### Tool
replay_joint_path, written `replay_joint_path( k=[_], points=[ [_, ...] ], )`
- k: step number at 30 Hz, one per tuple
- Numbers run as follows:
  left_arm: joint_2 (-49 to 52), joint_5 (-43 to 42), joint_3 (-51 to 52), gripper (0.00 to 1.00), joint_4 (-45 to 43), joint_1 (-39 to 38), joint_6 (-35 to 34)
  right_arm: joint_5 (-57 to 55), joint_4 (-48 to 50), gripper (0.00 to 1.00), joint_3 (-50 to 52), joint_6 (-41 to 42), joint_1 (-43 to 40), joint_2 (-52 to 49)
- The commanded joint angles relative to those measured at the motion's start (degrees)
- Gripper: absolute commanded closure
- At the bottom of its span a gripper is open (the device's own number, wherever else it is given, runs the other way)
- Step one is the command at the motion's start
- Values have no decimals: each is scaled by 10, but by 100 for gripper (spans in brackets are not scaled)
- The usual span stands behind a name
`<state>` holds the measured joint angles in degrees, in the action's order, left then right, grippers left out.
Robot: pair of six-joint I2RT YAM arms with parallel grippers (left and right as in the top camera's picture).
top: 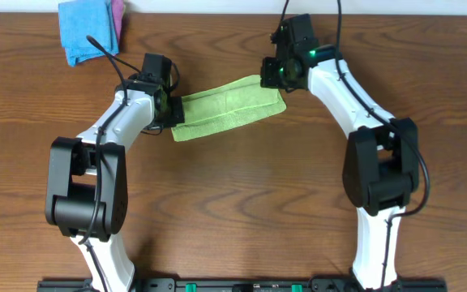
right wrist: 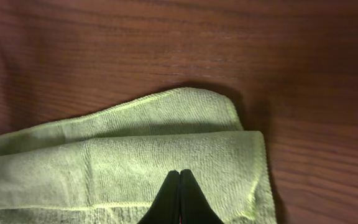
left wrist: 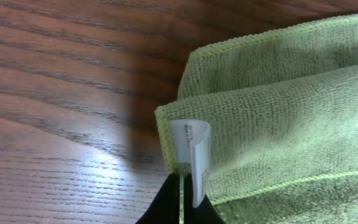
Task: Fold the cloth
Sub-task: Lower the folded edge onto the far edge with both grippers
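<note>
The lime-green cloth lies folded in layers on the wooden table, as a long strip between my two grippers. My left gripper is at its left end. In the left wrist view the left gripper's fingers are pinched on the edge of the cloth's top layer, right at the white tag, which stands up. My right gripper is at the cloth's right end. In the right wrist view the right gripper's fingers are pressed together over the cloth's top layer, with nothing seen between them.
A bright blue cloth with a pink cloth behind it lies at the back left of the table. Both arm bases stand at the front edge. Bare wood surrounds the green cloth.
</note>
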<state>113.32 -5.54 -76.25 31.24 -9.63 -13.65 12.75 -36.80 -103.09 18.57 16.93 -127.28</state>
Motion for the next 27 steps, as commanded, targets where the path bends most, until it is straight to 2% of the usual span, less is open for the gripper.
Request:
replay_joint_path(
  k=[1, 12, 21, 27],
  points=[
    [5, 10, 6, 94, 0, -3, -7, -10, 2, 99, -2, -15, 12, -34],
    [5, 10, 6, 94, 2, -3, -7, -74, 3, 99, -2, -26, 26, -89],
    [5, 11, 6, 94, -2, -3, -7, -74, -103, 99, -2, -25, 48, -89],
    [5, 11, 6, 94, -10, -2, -7, -67, -138, 99, -2, -19, 54, -89]
  ],
)
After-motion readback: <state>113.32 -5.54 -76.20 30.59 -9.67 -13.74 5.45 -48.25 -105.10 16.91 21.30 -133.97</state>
